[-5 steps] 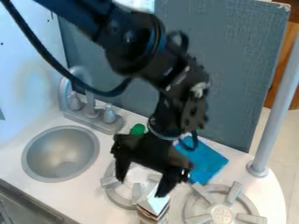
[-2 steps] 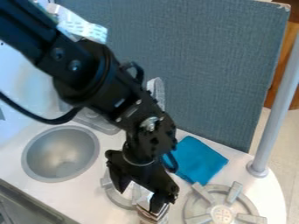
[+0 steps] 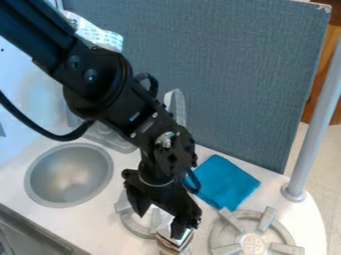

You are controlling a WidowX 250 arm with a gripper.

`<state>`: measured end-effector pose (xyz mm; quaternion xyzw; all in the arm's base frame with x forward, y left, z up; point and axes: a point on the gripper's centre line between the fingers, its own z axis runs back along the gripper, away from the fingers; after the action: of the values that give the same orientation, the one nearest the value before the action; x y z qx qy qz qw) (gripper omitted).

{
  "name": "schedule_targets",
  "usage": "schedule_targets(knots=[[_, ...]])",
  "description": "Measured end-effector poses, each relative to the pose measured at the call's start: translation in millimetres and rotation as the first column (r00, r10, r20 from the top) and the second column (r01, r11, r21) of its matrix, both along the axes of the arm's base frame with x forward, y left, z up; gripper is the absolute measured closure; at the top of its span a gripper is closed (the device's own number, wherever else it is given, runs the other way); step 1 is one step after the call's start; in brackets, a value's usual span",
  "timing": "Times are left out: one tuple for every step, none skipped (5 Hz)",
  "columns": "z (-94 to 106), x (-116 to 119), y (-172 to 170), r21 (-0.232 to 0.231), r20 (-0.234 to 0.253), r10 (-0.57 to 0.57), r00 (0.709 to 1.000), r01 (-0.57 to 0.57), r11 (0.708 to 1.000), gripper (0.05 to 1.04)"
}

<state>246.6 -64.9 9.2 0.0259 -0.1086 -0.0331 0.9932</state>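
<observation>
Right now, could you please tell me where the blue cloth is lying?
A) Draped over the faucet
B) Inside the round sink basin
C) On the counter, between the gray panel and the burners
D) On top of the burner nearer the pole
C: the blue cloth lies on the white counter, in front of the gray panel and behind the burners.

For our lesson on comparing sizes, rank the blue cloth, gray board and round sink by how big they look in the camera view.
1. Gray board, the largest
2. Round sink
3. Blue cloth, the smallest
</observation>
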Motion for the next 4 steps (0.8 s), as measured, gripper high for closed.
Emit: schedule_targets(knots=[[-3.5, 9.2, -0.6, 0.003, -0.012, 0.003, 1.0, -0.003, 1.0, 0.081], [-18.4, 15.6, -1.0, -0.01, -0.05, -0.009, 0.999, 0.008, 1.0, 0.081], [-22.9, 21.9, -3.8, -0.018, -0.053, -0.006, 0.999, 0.005, 1.0, 0.081], [-34.1, 27.1, -6.8, -0.02, -0.074, -0.012, 0.997, 0.01, 1.0, 0.081]])
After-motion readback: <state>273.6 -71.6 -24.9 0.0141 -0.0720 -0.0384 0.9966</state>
